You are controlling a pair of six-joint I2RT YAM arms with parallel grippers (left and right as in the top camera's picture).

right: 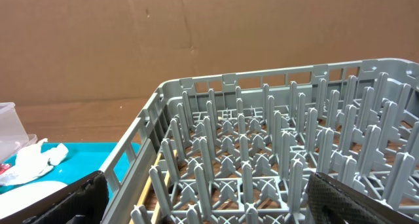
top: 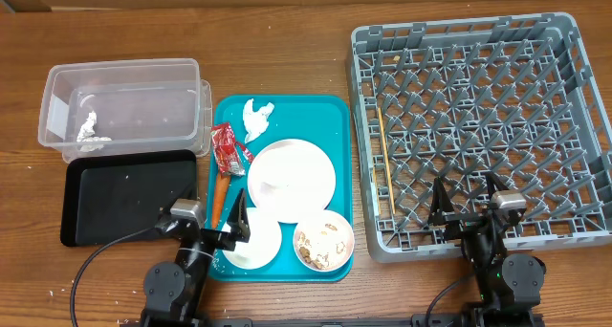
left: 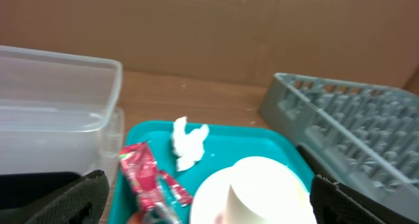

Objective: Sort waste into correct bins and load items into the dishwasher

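On the bench, the teal tray at 6 o'clock holds white plates, tissue and a red wrapper, print unreadable; the grey rack sits at 3 o'clock. Left tool and right tool gape wide, empty.

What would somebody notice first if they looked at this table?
The bright teal tray in the middle jumps out first, holding a big white plate, a shiny red wrapper and a crumpled tissue. To its right sits the grey dish rack, full of upright pegs. On the left are a clear tub and, in front of it, a black tray.
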